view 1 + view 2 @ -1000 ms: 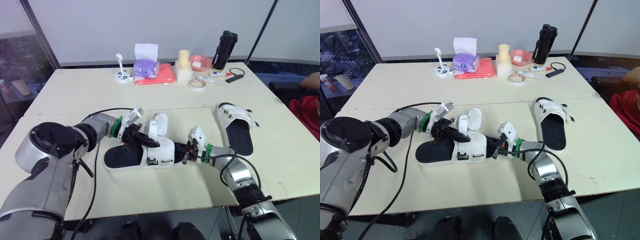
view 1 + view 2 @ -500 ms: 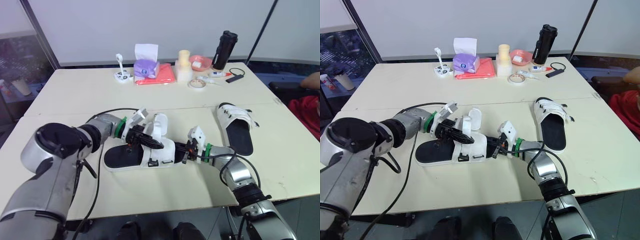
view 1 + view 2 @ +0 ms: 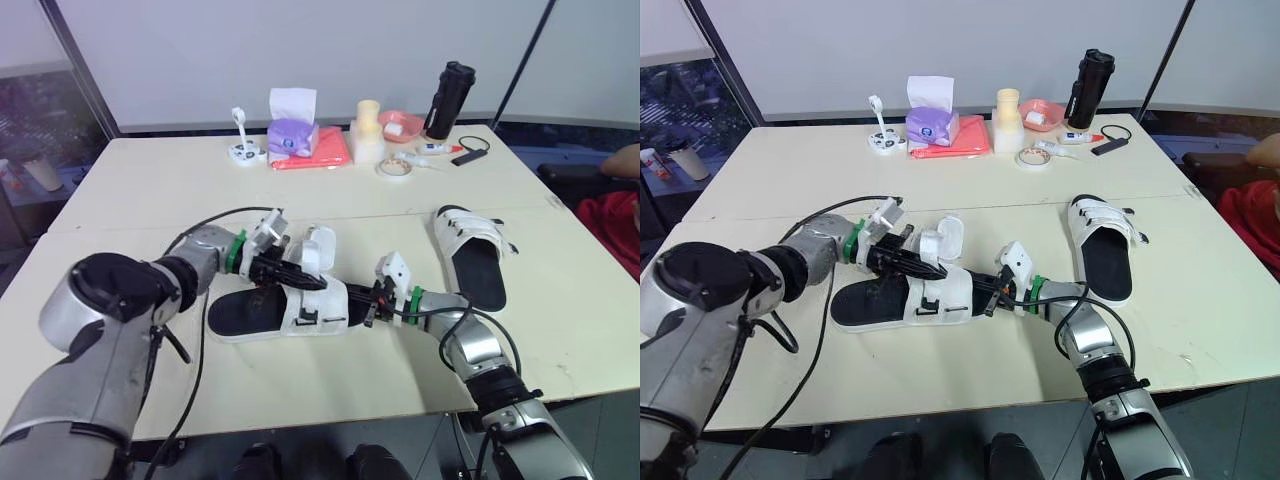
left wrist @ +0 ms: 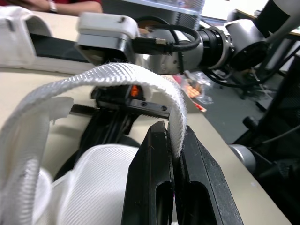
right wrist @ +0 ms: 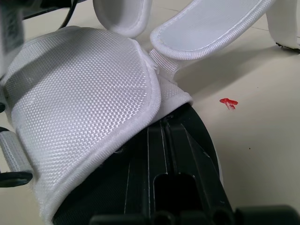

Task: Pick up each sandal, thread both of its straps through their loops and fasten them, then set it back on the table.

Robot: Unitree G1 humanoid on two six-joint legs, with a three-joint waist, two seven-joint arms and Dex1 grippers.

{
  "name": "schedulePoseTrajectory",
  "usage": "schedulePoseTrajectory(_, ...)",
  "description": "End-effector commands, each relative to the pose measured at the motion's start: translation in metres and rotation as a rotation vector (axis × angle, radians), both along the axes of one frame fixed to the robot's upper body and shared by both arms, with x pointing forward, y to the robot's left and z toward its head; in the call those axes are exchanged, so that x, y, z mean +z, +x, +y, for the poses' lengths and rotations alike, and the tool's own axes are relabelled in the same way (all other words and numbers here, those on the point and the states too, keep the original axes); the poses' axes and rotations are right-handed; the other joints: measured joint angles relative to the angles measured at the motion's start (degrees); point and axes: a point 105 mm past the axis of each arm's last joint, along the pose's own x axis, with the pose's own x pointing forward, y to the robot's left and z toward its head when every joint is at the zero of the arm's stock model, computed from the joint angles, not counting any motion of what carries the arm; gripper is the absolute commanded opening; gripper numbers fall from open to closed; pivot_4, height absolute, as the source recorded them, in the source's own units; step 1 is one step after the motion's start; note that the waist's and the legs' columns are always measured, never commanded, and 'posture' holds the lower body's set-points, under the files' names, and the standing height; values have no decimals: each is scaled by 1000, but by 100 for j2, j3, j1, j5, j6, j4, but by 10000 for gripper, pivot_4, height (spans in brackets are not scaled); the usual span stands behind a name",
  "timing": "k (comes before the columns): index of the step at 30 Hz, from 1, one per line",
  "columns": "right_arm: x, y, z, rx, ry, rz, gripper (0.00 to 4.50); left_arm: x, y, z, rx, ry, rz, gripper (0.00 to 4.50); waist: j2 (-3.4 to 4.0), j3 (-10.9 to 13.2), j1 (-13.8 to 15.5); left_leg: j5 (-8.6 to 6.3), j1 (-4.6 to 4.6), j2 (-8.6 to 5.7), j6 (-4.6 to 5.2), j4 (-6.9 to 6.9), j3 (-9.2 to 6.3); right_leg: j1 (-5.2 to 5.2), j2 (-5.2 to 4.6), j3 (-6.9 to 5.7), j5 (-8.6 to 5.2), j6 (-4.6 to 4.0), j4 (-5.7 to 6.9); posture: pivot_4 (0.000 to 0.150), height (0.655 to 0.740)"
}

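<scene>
Cream table (image 3: 150, 180) bearing sandal (image 3: 325, 300), white wall (image 3: 300, 50) behind

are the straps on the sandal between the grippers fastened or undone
Undone. A white flap stands up loose off the near sandal, and the left gripper pinches a strap arching free in the air.

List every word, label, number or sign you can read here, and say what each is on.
No text can be read in these views.
Print on the tissue pack: too small to read.
Label on the tube: too small to read.
The red mark on the table: a smear, no letters.
</scene>
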Motion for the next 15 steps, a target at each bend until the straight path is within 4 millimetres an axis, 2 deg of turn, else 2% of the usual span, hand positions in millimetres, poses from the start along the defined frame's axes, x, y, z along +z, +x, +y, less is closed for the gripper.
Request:
schedulePoseTrajectory(1,-45,-7,-12,-45,-96,156,0,28,7,7,60,-28,93,557,0,0,1,0,0,0,0,1,-1,0,0,-1,0,0,0,1500,7400)
schedulePoseTrajectory(6,-46,-6,-11,-40,-99,159,0,36,10,10,108,-66,237,557,1,0,-4,0,10,0,0,-2,0,9,0,-1,0,0,-2,1500,7400)
schedulePoseTrajectory(7,-46,-6,-11,-39,-99,159,0,40,11,10,114,-78,260,2987,0,0,-5,0,10,0,0,-2,-1,9,1,-1,0,0,-1,1500,7400)
schedulePoseTrajectory(9,-46,-5,-10,-36,-101,160,0,46,13,10,132,-99,296,9175,0,0,-5,0,10,0,0,-2,-1,10,1,-1,0,0,-1,1500,7400)
schedulePoseTrajectory(11,-46,-5,-9,-33,-102,162,0,51,19,12,188,-119,286,19463,0,0,-5,0,10,1,0,-2,-1,10,1,-1,0,0,-1,1500,7400)
schedulePoseTrajectory(15,-48,-5,-7,-27,-101,165,0,53,30,11,293,-51,269,38838,-1,0,-5,0,12,2,0,-1,-2,11,0,-1,0,0,-1,1500,7400)
